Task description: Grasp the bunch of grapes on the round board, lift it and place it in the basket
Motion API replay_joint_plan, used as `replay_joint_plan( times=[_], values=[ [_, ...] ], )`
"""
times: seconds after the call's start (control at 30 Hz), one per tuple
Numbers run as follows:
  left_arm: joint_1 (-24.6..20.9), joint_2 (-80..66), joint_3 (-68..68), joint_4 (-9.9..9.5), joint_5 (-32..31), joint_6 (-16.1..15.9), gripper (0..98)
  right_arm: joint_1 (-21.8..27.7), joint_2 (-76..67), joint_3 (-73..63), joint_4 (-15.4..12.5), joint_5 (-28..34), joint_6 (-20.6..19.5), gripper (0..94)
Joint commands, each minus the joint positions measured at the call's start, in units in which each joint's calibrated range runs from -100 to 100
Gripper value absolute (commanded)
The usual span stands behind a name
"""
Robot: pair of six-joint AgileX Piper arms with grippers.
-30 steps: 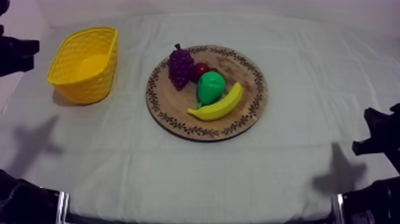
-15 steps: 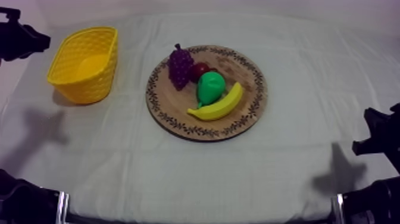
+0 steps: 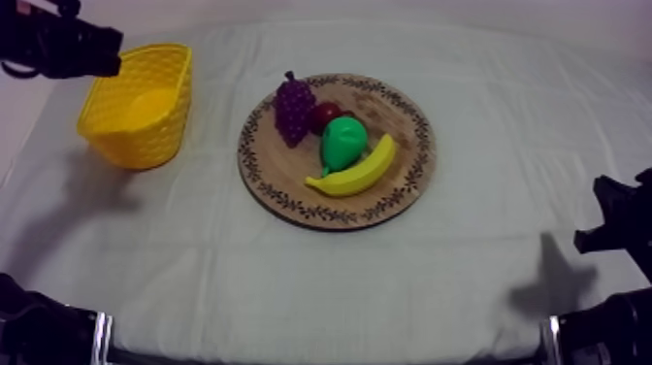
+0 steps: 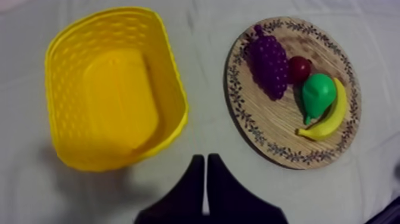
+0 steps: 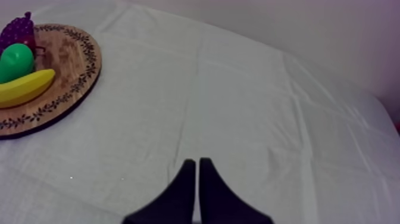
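**The bunch of grapes (image 3: 294, 109) sits on the wooden board (image 3: 281, 167), both arms empty-handed**

Well left of the board we see our left gripper (image 4: 205, 159). In the top view it hangs above the table at the far side, by the far-left rim of the yellow basket (image 3: 146, 148). Its fingers (image 4: 190, 184) lie pressed together in a narrow wedge, with nothing between them. In the left wrist view they point at the cloth (image 3: 485, 116) between the basket and the board.

The basket stands upright left of the board and apart from it, with bare cloth between.

The grapes lie on the board's far-left part, stem toward the far rim, and no gripper touches them. Just right of them, also on the board, is the small red fruit (image 3: 325, 115). The pear (image 3: 342, 143) lies at the board's middle, just in front of the red fruit. The banana (image 3: 357, 170) curves along the pear's right and near side, against it.

Well right of the board, by the table's right edge, we see our right gripper (image 5: 196, 162). Its fingers (image 5: 187, 184) are together too, a thin wedge over bare cloth, holding nothing.
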Motion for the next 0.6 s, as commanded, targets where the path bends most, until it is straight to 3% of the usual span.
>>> replay_joint_plan(
  times=[0.0, 0.17, 0.57],
  values=[
    [0.7, 2.5, -4.2, -0.31, 3.3, 2.7, 0.0, 0.0, 0.0, 0.0, 0.0, 0.0, -0.1, 0.3],
    [3.3, 7.8, -11.2, -1.37, 6.1, 5.2, 0.0, 0.0, 0.0, 0.0, 0.0, 0.0, -0.1, 0.3],
    [7.0, 21.1, -25.4, -2.35, 6.1, 3.6, 0.0, 0.0, 0.0, 0.0, 0.0, 0.0, -0.1, 0.3]
  ],
)
